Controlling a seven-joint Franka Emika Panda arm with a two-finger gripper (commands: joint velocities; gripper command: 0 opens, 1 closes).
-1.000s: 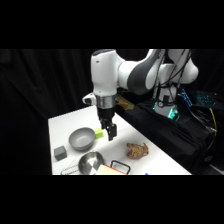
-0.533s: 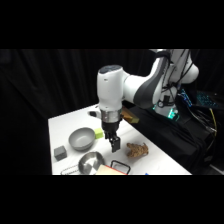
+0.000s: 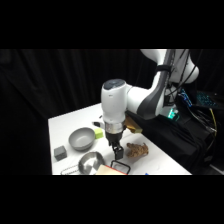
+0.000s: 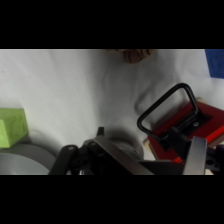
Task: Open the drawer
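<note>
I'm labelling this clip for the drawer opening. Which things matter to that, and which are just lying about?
For the job: the drawer, its handle, the gripper.

Lying about: grey bowl, green block, dark cube, brown lump, metal bowl.

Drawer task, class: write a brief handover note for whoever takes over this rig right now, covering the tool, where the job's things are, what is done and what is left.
Tool: low over the table's near edge, just above the drawer; the gripper is open.
Drawer: at the near edge, between the metal bowl and the brown lumpy object. In the wrist view its dark bar handle stands free, ungrasped.
Done: approach.
Left: grip the handle, pull the drawer open.
</note>
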